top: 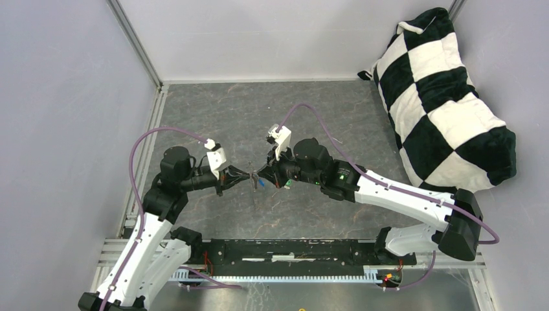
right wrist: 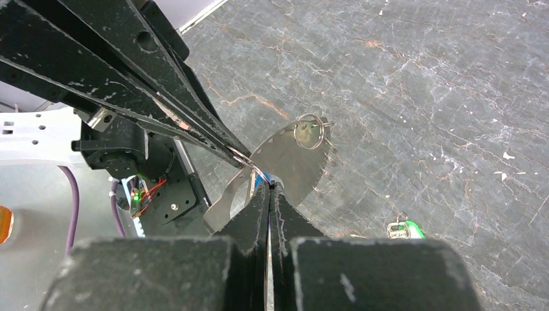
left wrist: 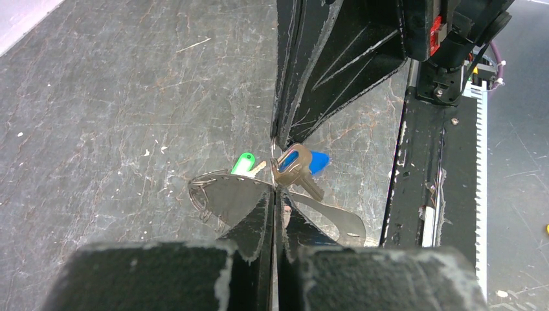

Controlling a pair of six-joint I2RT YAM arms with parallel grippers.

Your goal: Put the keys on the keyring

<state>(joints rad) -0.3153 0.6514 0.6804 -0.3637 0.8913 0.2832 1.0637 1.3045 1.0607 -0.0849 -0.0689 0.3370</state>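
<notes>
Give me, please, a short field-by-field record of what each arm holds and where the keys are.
left gripper: jaws shut on the keyring
right gripper: jaws shut, apparently on the blue key
keyring form: flat silver tag with a small wire ring at one end
green key: lying on the table, not held
progress: green key not yet on the keyring; blue key's threading cannot be told

Both arms raised and inward, left gripper (left wrist: 274, 197) and right gripper (right wrist: 269, 192) closed, tip to tip.
</notes>
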